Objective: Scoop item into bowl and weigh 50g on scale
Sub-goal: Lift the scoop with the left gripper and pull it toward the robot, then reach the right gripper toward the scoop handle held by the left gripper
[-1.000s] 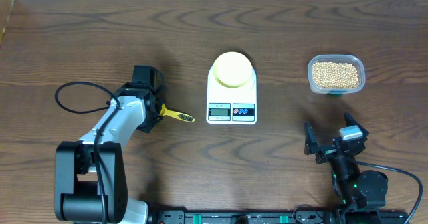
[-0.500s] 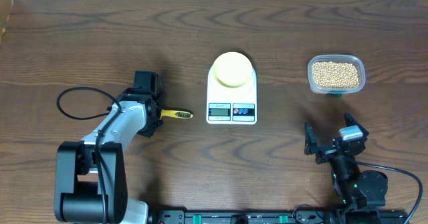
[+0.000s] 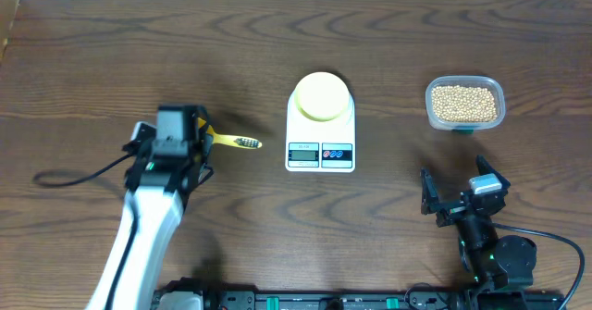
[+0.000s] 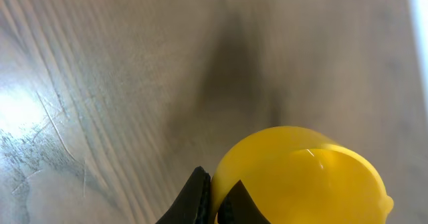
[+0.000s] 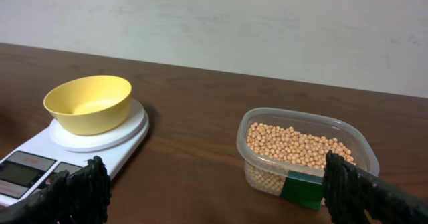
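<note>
Left pincer [image 3: 196,136] clamped on scoop [image 3: 233,142], left of scale [image 3: 320,145]; right pincer [image 3: 453,188] apart. Beans [image 3: 464,104] look light, hard, roll-prone: best carried level in the scoop.

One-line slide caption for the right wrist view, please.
Small pale yellow bowl on white digital kitchen scale, beside clear plastic tub of beige beans, framed by open black fingers.

Empty bowl [image 5: 88,102] on scale [image 5: 50,150]; clr tub [image 5: 294,116] w/ beans [image 5: 294,147].
</note>
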You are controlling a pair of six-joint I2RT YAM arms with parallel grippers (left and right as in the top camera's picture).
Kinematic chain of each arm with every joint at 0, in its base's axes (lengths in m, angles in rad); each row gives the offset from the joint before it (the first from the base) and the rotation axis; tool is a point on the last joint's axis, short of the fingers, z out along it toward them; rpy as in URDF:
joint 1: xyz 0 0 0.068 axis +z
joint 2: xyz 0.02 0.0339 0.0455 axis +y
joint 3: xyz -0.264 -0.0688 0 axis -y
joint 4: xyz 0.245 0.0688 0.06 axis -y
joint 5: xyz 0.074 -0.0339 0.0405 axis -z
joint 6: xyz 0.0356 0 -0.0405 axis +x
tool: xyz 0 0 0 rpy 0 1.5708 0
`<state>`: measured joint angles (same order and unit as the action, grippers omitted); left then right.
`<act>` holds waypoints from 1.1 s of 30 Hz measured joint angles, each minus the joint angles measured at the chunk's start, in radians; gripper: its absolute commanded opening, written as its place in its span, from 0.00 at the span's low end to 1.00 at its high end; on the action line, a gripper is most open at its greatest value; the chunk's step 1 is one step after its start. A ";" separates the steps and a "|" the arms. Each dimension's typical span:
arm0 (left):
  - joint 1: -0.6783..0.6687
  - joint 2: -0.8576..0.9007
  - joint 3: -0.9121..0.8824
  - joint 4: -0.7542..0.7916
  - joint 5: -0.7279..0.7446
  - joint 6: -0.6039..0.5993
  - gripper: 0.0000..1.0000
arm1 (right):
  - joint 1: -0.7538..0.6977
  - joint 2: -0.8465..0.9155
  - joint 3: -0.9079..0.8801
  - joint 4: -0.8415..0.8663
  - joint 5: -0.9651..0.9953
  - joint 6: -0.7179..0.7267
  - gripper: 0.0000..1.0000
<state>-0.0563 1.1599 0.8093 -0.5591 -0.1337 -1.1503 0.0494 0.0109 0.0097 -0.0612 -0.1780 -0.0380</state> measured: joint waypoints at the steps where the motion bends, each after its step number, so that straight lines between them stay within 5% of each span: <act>1: 0.000 -0.045 0.000 -0.018 0.000 0.003 0.07 | 0.000 0.000 0.000 0.000 0.000 0.000 0.99; 13: 0.000 -0.480 0.000 -0.447 0.006 0.026 0.07 | 0.000 0.000 0.000 0.000 0.000 0.000 0.99; 33: 0.000 -0.176 0.000 -0.469 0.243 0.021 0.07 | 0.000 0.000 0.000 0.000 0.000 0.000 0.99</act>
<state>-0.0563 0.9836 0.8089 -1.0279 0.1093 -1.1294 0.0494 0.0109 0.0097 -0.0612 -0.1783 -0.0380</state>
